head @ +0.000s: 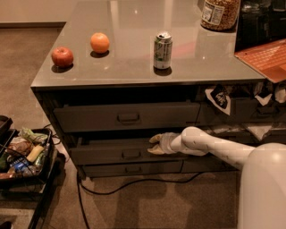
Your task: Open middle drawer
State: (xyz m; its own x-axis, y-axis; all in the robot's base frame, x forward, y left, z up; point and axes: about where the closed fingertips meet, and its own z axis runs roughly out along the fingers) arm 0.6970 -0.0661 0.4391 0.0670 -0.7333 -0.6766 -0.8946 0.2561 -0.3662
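The middle drawer (103, 154) sat in the dark cabinet under the worktop (134, 71), its front standing a little way out from the cabinet face, with a dark gap above it. My pincer (155, 145) was at the top edge of that drawer's front, just right of its small metal handle (131, 154) and slightly above it. The pincer was partly open. My white arm (214, 148) reached in to the drawer from its right.

Directly above the drawer was the taller top drawer (89, 117), and directly below it the slim bottom drawer (129, 169). Lower still, a black cable (134, 182) lay on the carpet. Left of the drawer stood a basket (52, 154) of packets. On the worktop above the drawer stood a can (162, 50), with an orange (99, 43) and an apple (62, 57) further left, and a jar (220, 13) far back to the right.
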